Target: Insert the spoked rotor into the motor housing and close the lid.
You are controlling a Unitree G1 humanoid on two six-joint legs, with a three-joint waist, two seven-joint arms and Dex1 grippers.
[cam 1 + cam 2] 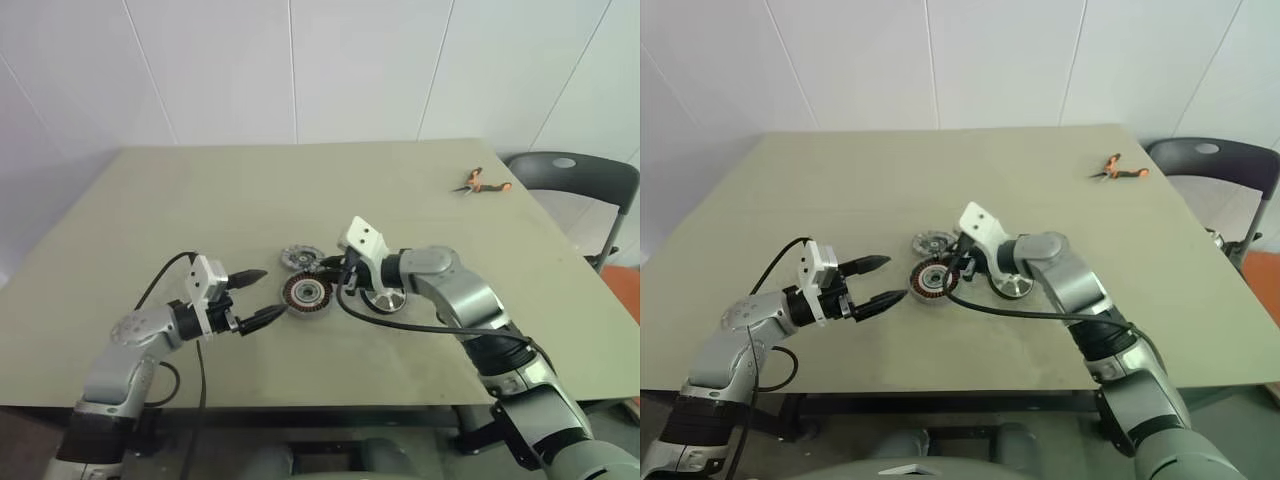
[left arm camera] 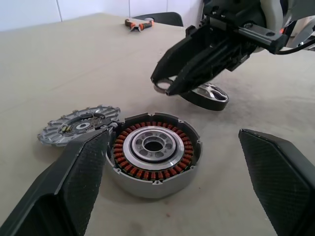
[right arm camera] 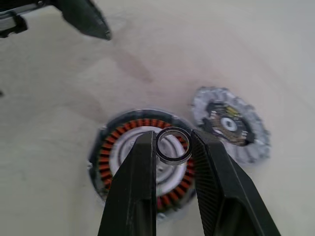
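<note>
We're over the table (image 1: 150, 200). Our right gripper (image 3: 170, 147) hangs above the motor housing (image 2: 153, 160), fingers pinched on a small silver ring (image 3: 173, 144). Our left gripper (image 1: 257, 296) sits wide, empty, just beside the housing. The lid (image 2: 78, 124) lies flat touching it. The spoked rotor (image 2: 205, 96) rests on the table under our right arm.

The left hand (image 1: 258, 297) is level, its fingers spread wide. The right hand (image 3: 170, 147) tilts down leftward, pinching a small ring (image 3: 173, 144).
</note>
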